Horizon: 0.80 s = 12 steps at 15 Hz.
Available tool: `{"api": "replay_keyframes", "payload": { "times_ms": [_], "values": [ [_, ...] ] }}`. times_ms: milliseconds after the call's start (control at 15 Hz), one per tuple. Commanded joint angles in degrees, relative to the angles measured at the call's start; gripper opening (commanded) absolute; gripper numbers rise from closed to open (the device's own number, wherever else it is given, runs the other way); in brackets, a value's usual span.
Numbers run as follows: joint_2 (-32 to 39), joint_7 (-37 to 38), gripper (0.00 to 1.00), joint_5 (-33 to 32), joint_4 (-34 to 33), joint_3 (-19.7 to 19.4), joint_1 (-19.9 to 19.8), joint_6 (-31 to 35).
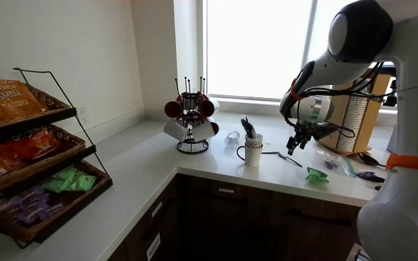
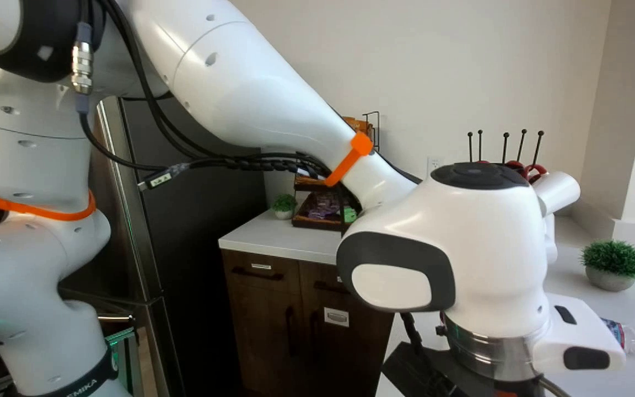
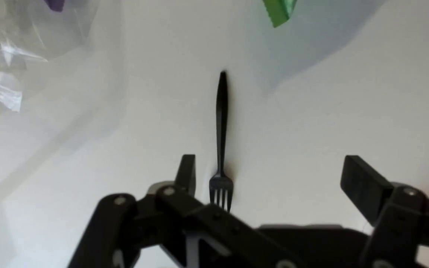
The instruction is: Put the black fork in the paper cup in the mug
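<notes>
Blk fork (image 3: pixel 221 137), prob. light, stiff, slick plastic: take mid-handle, tail end twd front edge of worktop (image 1: pixel 278 177); gripper (image 3: pixel 269 171) jaws spread wide, nothing held.

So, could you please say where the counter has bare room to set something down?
A wide bare stretch of counter runs between the snack rack and mug tree. A smaller patch lies by the front edge, between the mug tree and white mug. It's crowded among the black fork, green wrapper and plastic bag.
</notes>
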State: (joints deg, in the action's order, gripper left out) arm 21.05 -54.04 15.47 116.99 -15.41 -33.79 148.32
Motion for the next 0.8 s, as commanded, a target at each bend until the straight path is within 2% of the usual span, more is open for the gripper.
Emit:
{"api": "replay_keyframes", "payload": {
  "times_ms": [0, 400, 733],
  "values": [
    [4.9, -6.0, 1.0, 3.2, -5.6, 4.8, -5.3, -3.1],
    [9.8, -9.6, 1.0, 2.6, -10.9, 9.6, -10.5, -4.3],
    [12.5, -12.1, 0.9, 1.7, -13.4, 12.0, -12.9, -4.4]
  ]
}}
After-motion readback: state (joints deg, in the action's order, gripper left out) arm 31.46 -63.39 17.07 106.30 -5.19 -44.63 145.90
